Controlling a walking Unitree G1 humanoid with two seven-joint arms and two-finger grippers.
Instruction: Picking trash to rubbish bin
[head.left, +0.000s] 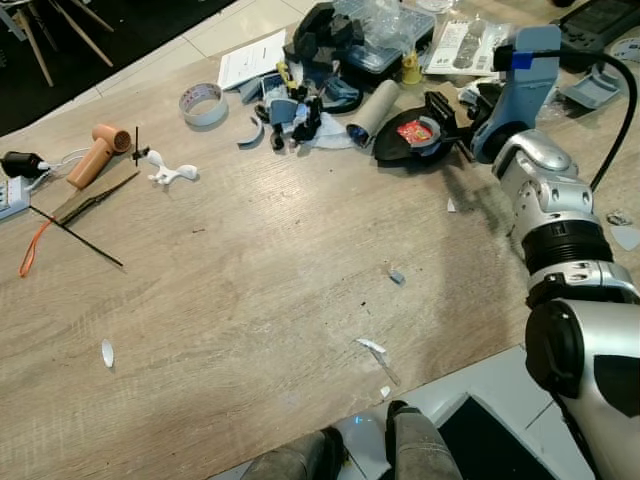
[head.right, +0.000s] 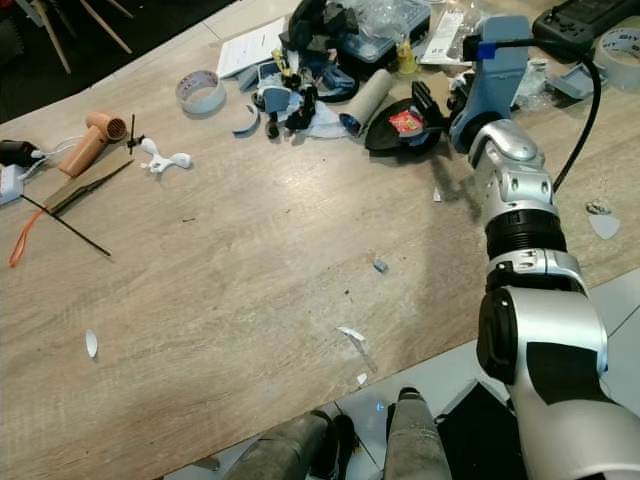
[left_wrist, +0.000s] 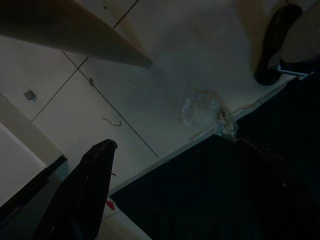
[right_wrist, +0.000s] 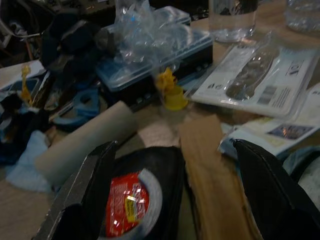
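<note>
Right now I have the right gripper (head.left: 447, 128) reached out to the clutter at the upper right of the frame, fingers spread wide over a black tray (right_wrist: 165, 165) holding a red wrapper (right_wrist: 127, 202); nothing is gripped yet. Next, I judge, lower and close on the tray. The left gripper (left_wrist: 87, 192) hangs idle over the floor, and I cannot tell its state
</note>
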